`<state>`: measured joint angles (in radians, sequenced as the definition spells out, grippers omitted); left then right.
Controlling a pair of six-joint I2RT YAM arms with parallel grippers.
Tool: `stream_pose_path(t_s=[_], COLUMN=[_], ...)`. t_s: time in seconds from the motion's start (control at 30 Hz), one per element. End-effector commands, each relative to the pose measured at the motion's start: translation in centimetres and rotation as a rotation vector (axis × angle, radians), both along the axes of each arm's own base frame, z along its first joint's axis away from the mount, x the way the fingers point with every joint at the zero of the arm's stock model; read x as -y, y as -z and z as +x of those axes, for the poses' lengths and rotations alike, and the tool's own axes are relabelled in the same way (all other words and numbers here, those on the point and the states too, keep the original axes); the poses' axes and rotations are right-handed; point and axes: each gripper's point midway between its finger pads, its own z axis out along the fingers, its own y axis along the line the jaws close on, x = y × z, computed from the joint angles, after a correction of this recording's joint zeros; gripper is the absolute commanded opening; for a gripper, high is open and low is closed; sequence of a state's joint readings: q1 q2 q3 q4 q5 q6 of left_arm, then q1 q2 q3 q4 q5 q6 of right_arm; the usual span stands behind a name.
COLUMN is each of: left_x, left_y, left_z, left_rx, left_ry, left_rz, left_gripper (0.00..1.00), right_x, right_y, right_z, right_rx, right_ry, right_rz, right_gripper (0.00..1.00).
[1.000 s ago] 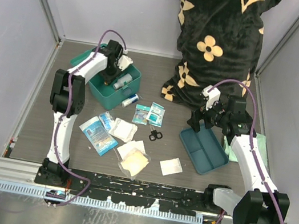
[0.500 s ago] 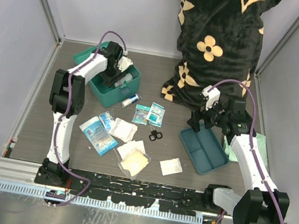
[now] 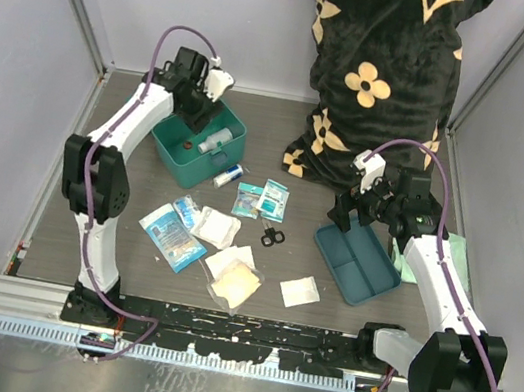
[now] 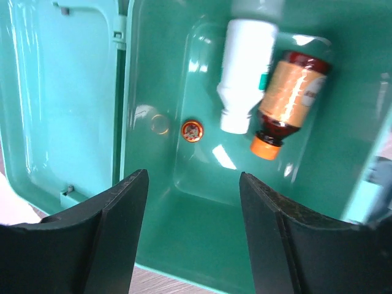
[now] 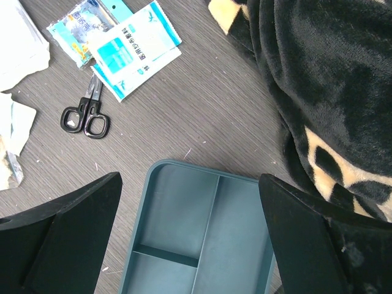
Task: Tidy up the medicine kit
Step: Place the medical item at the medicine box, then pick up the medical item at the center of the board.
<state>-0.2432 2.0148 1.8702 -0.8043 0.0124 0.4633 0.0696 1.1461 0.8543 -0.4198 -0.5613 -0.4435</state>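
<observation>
Teal-green rectangular plastic medicine kit far left on desk, lid open, white plastic bottle and brown bottle lying inside. Above it, left gripper spread, empty. Over blue-teal divided tray, right gripper spread.

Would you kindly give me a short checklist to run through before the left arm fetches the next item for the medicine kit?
1. Left gripper open and empty: ok.
2. Medicine kit with its lid open: ok.
3. Room inside: ok; the white bottle and brown bottle lie side by side at one end, and most of the floor is bare.
4. Right gripper open, holding nothing, above the tray: ok.
5. Scissors clear of other items: not ok; the blade tips reach the edge of a packet.
</observation>
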Motion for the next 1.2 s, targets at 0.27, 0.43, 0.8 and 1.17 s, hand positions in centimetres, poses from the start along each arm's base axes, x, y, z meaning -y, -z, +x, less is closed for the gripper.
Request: stream_pose_path(t_s=[0.27,0.43,0.8,1.17], left_x=[8.2,10.8,14.7,15.9], left_y=[-4.1,-2.4,1.6,5.8], left_z=[-7.0,-9.1,-11.0,-10.6], left_rx=[-0.016,-0.029,-0.075,-0.124], left_ry=[0.198,0.270,0.362,0.405], left_rz=[-0.233,-0.189,-0.091,0.006], left_gripper=[0.66,0.67,0.68,0.69], right_x=[0.0,0.1,0.2,0.2], right_y=[-0.8,-0.8,-0.7,-0.6], right_z=[0.6,0.6,0.6,0.6], right_rx=[0.048,0.051,0.051,0.051], right_ry=[-0.014,-0.011,-0.008,-0.010], right_rz=[-0.005,-0.011,-0.016,-0.020], right_gripper=[1.00,1.00,1.00,1.00])
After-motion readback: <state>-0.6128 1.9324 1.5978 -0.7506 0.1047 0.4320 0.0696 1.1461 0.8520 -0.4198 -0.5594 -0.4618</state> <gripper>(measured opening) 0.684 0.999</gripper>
